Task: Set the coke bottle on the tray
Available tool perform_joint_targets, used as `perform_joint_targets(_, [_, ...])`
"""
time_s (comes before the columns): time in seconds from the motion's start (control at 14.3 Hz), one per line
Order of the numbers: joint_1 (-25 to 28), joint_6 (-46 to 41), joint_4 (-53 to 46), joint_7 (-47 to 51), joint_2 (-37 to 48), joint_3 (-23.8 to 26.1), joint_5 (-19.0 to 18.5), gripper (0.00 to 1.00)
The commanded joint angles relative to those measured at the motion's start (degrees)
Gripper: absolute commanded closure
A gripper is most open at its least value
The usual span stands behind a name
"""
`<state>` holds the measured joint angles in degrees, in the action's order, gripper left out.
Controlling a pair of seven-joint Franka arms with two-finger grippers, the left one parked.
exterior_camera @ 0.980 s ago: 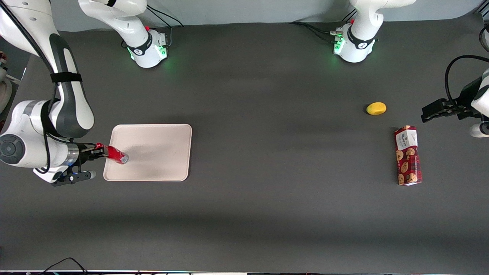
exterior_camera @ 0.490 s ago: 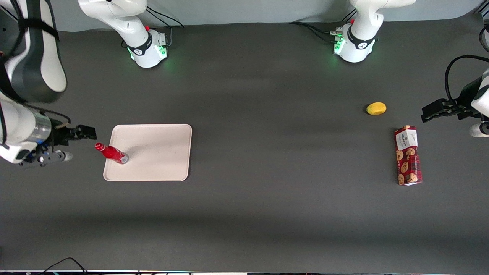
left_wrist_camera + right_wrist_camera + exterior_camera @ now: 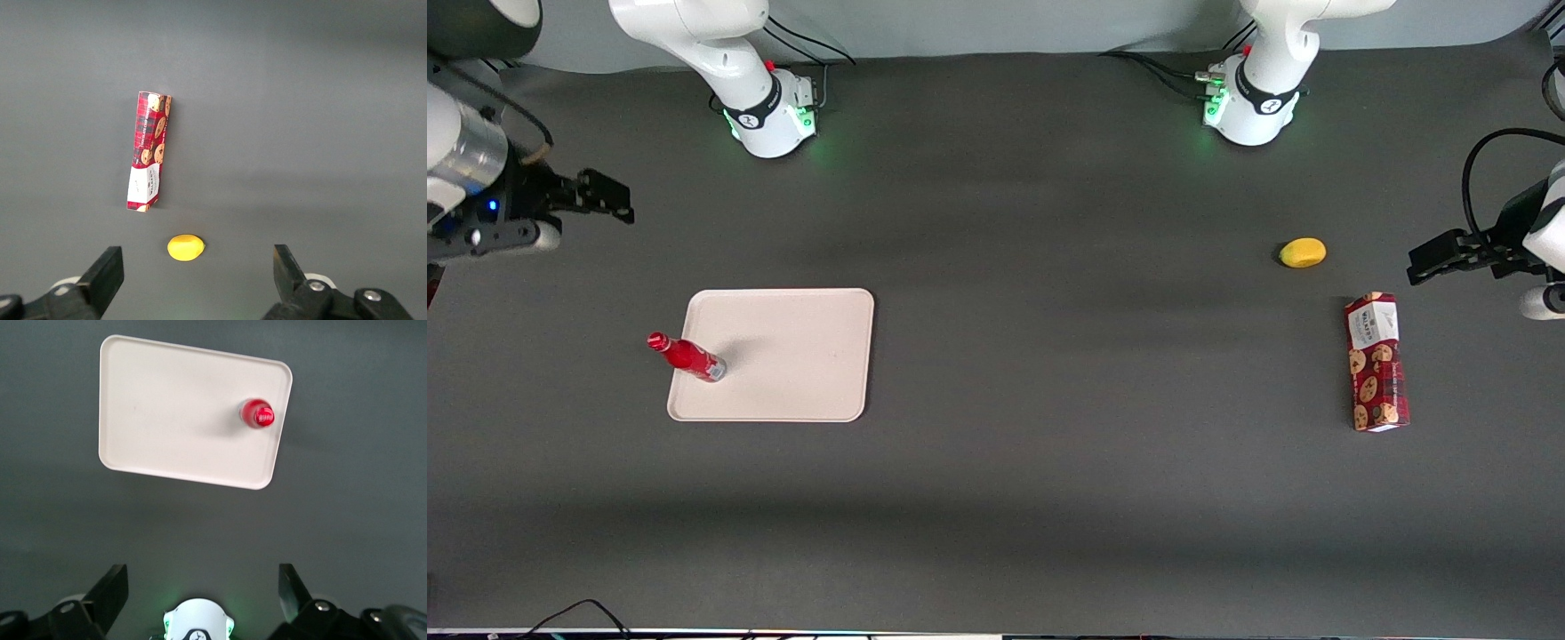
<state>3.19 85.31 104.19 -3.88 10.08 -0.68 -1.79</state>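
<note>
— Where is your arm?

— My pincer (image 3: 609, 197) hangs high over the counter (image 3: 1049, 498), at the working arm's end, farther from the front camera than the tray (image 3: 800, 356) and well apart from it. The wrist is turned downward, so its own camera looks straight down on the tray (image 3: 167, 420). The two fingers (image 3: 110, 590) stand wide apart with nothing between them.

— And the coke bottle?

— The coke bottle (image 3: 687, 355) stands upright on the tray, close to the short rim at my end, apart from my pincer. From above I see only its round red cap (image 3: 257, 413) and a shadow across the tray.

— What are they like?

— The bottle is slim and glossy red, with a narrow neck and a silvery base. The tray is flat, matte cream-white, rectangular with rounded corners and a low rim. The counter is a dark grey matte sheet. Toward the parked arm's end lie a long red cookie box (image 3: 1376, 362) and, just beside it, a small smooth yellow oval (image 3: 1303, 252).
</note>
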Motion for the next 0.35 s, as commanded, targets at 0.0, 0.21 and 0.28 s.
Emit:
perform_joint_targets(0.0, [-0.12, 1.08, 1.64, 3.25, 1.88, 0.15, 0.83, 0.00])
perform_joint_targets(0.21, [0.06, 0.74, -3.02, 3.09, -1.20, 0.15, 0.74, 0.00])
perform_joint_targets(0.28, [-0.03, -0.31, -3.73, 3.00, -1.64, 0.24, 0.74, 0.00])
